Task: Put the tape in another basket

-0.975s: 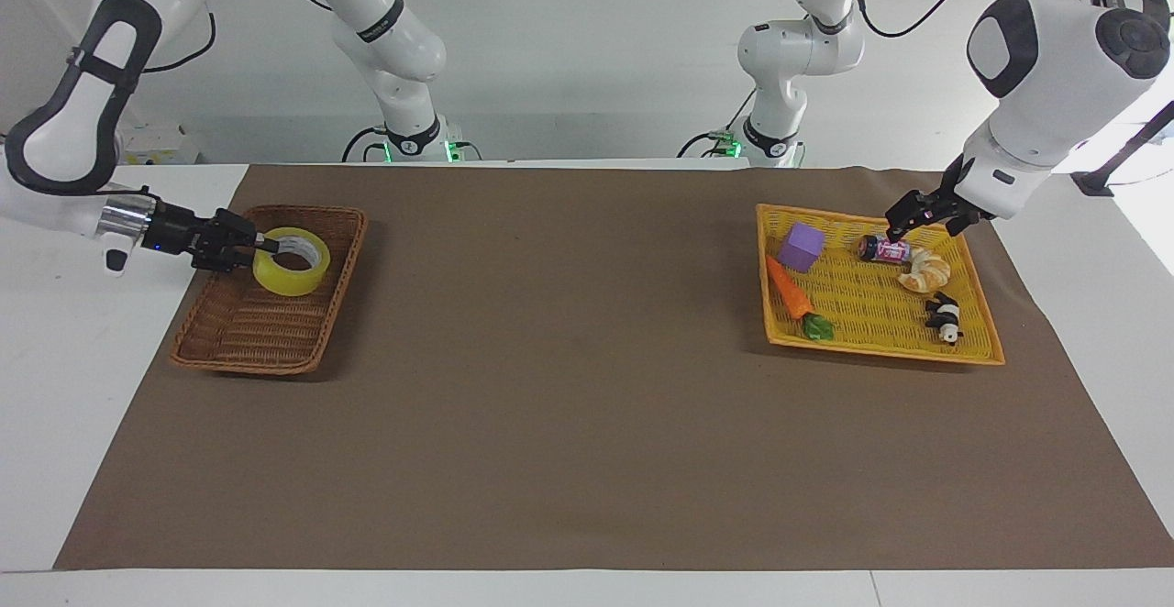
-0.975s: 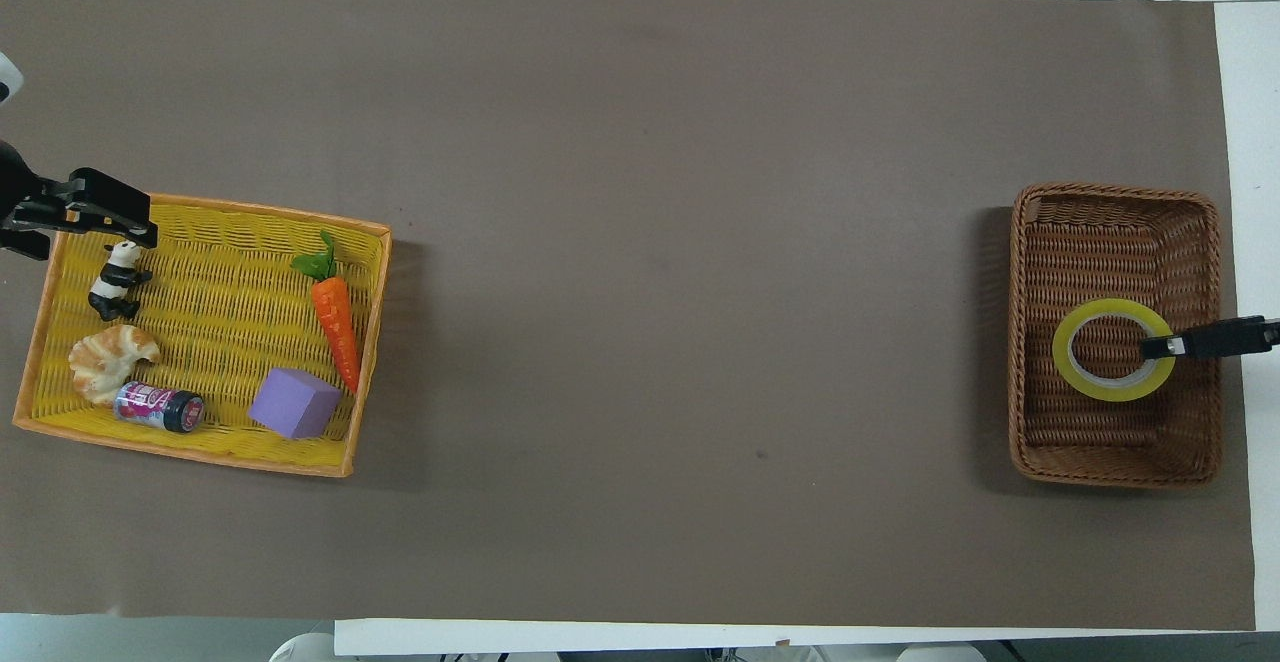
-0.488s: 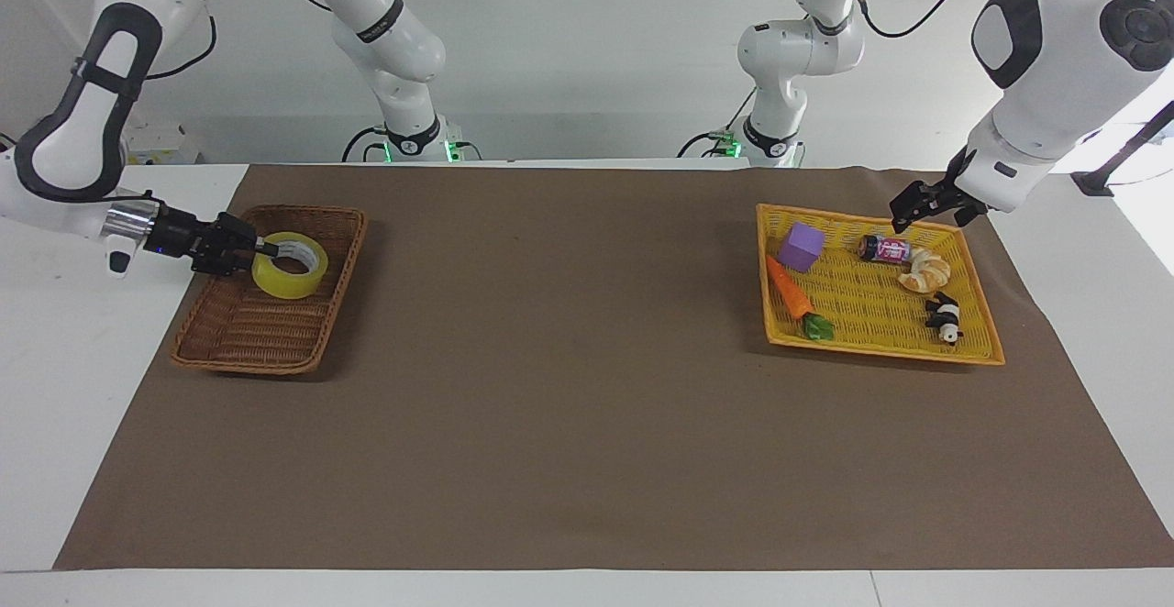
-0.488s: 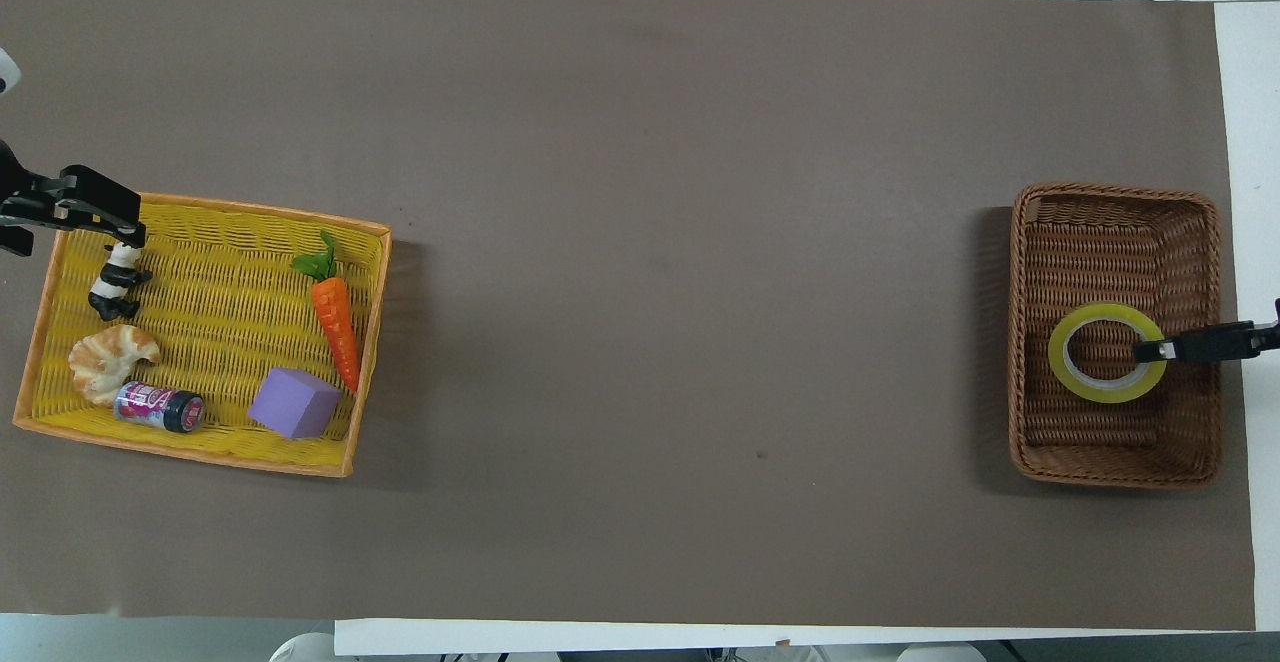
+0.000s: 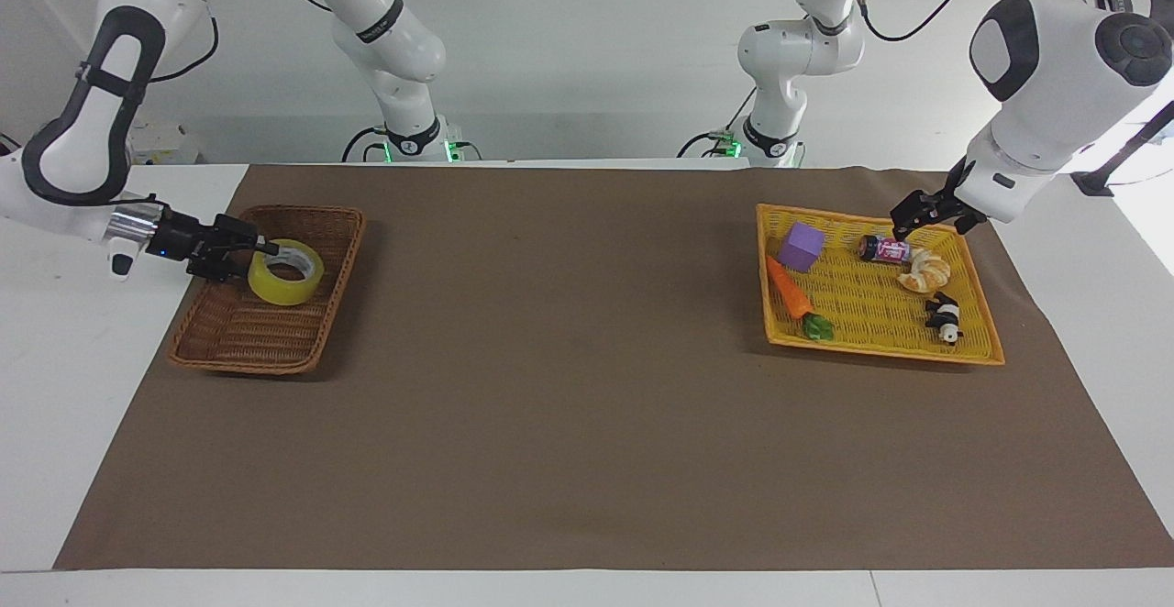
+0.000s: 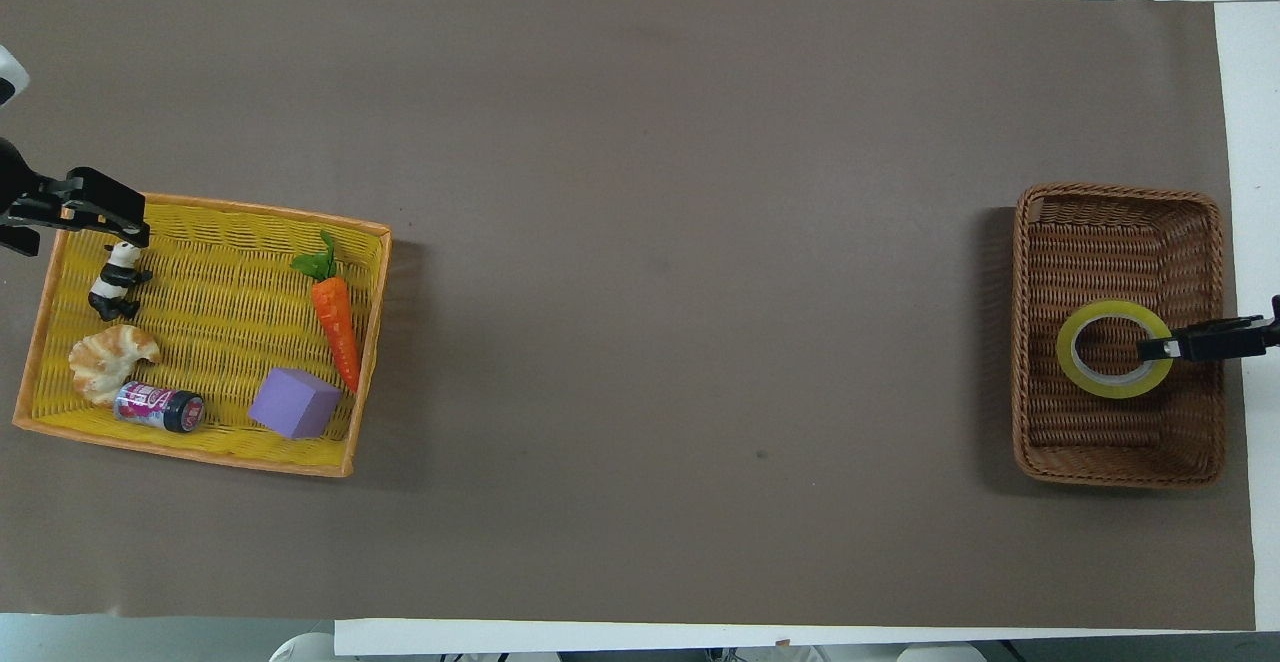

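Note:
The yellow tape (image 5: 286,273) lies tilted in the brown wicker basket (image 5: 229,336) at the right arm's end of the table. It also shows in the overhead view (image 6: 1075,367), in the part of the basket (image 6: 1115,197) nearer to the robots. My right gripper (image 5: 264,248) reaches in over the basket's outer rim and is opening to let go of the tape's rim, one finger inside the ring (image 6: 1150,349). My left gripper (image 5: 903,222) hangs open and empty over the yellow tray's corner, high above a panda figure.
The flat yellow woven tray (image 5: 880,350) at the left arm's end holds a purple cube (image 5: 802,246), a carrot (image 5: 791,288), a croissant (image 5: 924,270), the panda figure (image 5: 945,317) and a small can. A brown mat (image 5: 569,387) covers the table.
My right gripper has drawn back a little toward the table's end and sunk, lowering the tape into the basket. My left gripper has stayed still.

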Controlling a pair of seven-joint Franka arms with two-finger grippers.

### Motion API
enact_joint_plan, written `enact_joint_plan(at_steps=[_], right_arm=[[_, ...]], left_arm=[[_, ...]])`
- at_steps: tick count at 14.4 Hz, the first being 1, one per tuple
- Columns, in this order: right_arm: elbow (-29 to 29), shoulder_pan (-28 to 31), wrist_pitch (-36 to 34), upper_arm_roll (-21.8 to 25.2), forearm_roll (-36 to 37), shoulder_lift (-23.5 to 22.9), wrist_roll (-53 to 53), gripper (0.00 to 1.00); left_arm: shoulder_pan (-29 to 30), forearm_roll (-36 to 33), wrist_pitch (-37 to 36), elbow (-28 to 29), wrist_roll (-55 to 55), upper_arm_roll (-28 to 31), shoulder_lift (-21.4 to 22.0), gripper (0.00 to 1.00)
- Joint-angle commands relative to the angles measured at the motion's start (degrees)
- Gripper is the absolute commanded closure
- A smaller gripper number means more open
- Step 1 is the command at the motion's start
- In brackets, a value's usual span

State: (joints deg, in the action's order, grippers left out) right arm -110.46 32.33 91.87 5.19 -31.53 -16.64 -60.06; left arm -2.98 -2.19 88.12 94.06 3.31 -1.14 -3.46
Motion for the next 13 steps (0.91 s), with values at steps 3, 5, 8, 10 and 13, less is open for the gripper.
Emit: enact_joint_plan(at_steps=[3, 5, 8, 10, 13], right_arm=[[3.23, -5.32, 3.83, -0.53, 7.51, 6.25, -0.5, 0.0], [4.28, -8.75, 5.42, -0.53, 12.08, 8.98, 1.51, 0.0], [7.35, -14.46, 5.87, -0.8, 19.11, 12.24, 8.87, 0.0], [10.25, -19.3, 4.82, -0.88, 26.05, 14.61, 18.09, 0.0], [13.59, -23.18, -1.49, -0.88, 30.03, 17.96, 31.55, 0.0]], left_arm=[[0.43, -0.89, 1.53, 1.56, -0.68, -0.36, 1.7, 0.0], [1.31, -0.89, 1.53, 1.48, -0.68, 0.17, 1.7, 0.0], [2.27, -0.89, 1.44, 1.48, -0.68, 0.17, 1.7, 0.0], [2.36, -0.89, 1.53, 1.48, -0.68, 0.17, 1.7, 0.0], [2.37, -0.89, 1.53, 1.48, -0.68, 0.17, 1.7, 0.0]])
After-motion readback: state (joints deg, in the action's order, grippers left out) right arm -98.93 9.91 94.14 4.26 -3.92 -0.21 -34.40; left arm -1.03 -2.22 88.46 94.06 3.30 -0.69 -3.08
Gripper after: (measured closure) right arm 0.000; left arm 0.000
